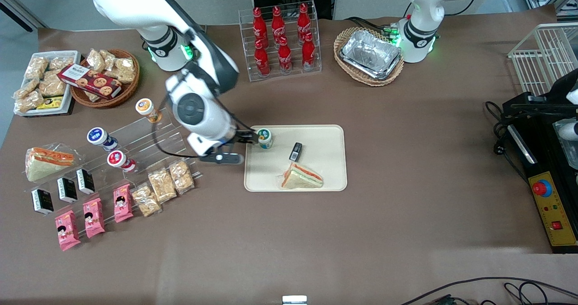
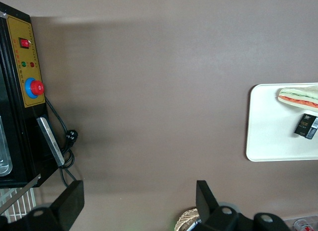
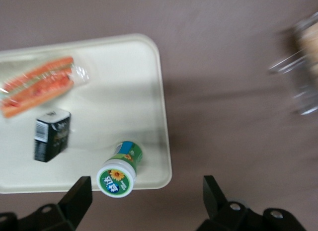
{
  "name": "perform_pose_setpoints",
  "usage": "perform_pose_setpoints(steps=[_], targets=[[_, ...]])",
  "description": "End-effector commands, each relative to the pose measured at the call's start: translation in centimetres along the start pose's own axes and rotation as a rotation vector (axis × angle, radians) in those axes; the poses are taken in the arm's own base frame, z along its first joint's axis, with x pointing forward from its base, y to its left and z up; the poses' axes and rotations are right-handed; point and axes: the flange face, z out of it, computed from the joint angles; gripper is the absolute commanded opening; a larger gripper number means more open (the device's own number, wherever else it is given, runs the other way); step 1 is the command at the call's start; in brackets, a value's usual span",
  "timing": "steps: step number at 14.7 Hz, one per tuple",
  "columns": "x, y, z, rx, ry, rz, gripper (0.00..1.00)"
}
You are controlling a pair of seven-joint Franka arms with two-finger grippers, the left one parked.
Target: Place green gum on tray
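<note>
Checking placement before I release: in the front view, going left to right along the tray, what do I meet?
gripper → green gum → black packet → sandwich, all over the tray.

Robot lab, mock snack shop

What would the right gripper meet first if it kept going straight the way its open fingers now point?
Probably the green gum. The right gripper is open at the tray edge, and the bottle stands on the tray well below its fingertips. Depth is unclear, so the fingers may pass beside it and reach bare tray instead.
</note>
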Motion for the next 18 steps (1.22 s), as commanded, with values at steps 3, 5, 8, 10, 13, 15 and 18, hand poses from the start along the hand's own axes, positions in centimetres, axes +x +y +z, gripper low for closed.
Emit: perform_pose_setpoints(steps=[3, 5, 8, 10, 13, 15, 18], targets=[[0.8, 7.2, -11.7, 0.001, 0.079, -0.072, 1.00], [1.5, 10.6, -16.0, -0.006, 0.061, -0.091, 1.00], [2.3, 14.6, -22.3, -0.017, 0.010, -0.129, 1.00], [2.7, 17.0, -24.5, -0.013, 0.022, -0.133, 1.00], [3.2, 20.7, -27.5, -0.011, 0.031, -0.186, 1.00], [3.2, 23.2, -29.0, -0.016, 0.019, -0.189, 1.00], [3.4, 26.7, -31.8, -0.021, 0.050, -0.157, 1.00]])
